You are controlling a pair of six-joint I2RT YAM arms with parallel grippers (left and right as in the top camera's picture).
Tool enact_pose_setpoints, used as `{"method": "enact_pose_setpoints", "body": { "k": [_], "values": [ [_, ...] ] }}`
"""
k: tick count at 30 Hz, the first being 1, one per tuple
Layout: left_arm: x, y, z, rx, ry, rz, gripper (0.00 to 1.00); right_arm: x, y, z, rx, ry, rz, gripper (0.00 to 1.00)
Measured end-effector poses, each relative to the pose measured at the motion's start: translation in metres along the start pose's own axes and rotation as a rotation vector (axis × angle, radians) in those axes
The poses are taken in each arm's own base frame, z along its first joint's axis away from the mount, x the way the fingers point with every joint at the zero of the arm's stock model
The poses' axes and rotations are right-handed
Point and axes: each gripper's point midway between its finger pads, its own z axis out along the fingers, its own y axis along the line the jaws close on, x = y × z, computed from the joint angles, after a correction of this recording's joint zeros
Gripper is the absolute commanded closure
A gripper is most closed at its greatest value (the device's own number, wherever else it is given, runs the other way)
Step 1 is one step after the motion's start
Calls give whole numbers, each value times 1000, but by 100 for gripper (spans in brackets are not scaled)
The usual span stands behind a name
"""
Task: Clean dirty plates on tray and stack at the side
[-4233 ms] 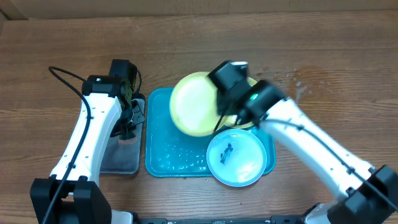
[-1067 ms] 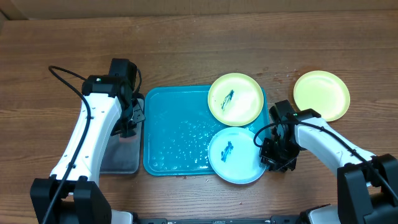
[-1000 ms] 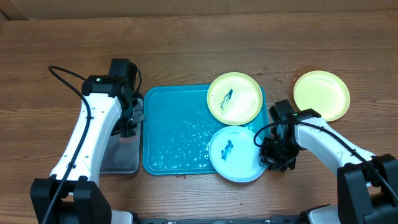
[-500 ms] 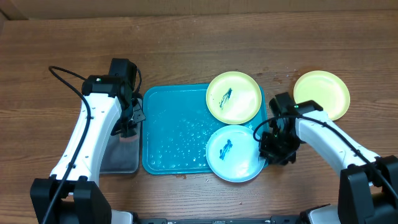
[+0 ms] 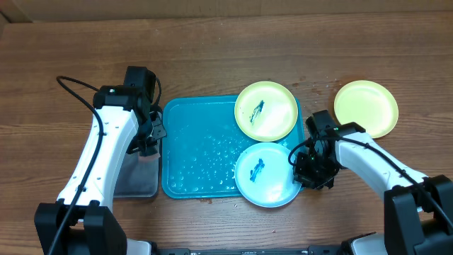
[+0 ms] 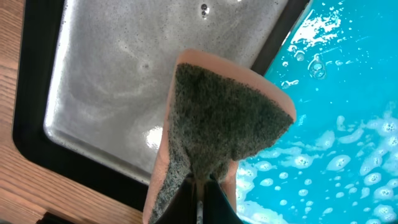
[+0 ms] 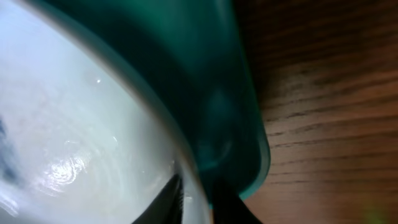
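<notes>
The turquoise tray (image 5: 198,149) lies in the middle, wet with droplets. A yellow-green plate (image 5: 267,111) with a dark smear sits on its far right corner. A light blue plate (image 5: 263,173) with a dark smear sits on its near right corner. A second yellow-green plate (image 5: 366,108), without smears, lies on the table at the right. My right gripper (image 5: 303,170) is closing on the light blue plate's right rim (image 7: 124,143), one finger on each side, just above the tray's rim (image 7: 249,143). My left gripper (image 5: 146,140) is shut on a sponge (image 6: 224,118) at the tray's left edge.
A black-rimmed grey metal tray (image 5: 134,177) lies left of the turquoise tray, under the left gripper; it shows wet in the left wrist view (image 6: 93,93). Bare wooden table surrounds everything.
The yellow-green plate my right arm held over the tray now lies on the table at the right. My right gripper has gone to the blue plate's rim, which shifted slightly away from me. The left arm stayed.
</notes>
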Motion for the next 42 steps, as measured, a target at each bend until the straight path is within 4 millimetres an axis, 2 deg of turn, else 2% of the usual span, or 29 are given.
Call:
{"method": "enact_pose_setpoints", "body": {
  "k": [1,15,20,24,27,32,35,37,42],
  "values": [
    [0,0,0,1,1,3,96,0,-1,1,1,0,1,96],
    [1,-1,0,5,3,4,96,2,13,2,-31,-4,-70,96],
    [-1,-2,0,8,-3,3,96,20,38,7,16,-13,-259,96],
    [-1,-3,0,13,-3,2,96,25,74,5,21,-85,-389,96],
    [-1,-3,0,17,-3,2,96,17,105,-3,-29,-167,-428,96],
    [-1,-7,0,38,0,11,96,-9,153,-27,-164,-322,-426,96],
    [-1,-16,-1,83,4,26,96,-16,165,-31,-204,-359,-402,96],
    [-2,-19,-1,99,5,28,96,-20,168,-24,-212,-351,-392,96],
    [-3,-22,-1,119,3,28,96,-19,172,19,-200,-249,-371,96]
  ]
}}
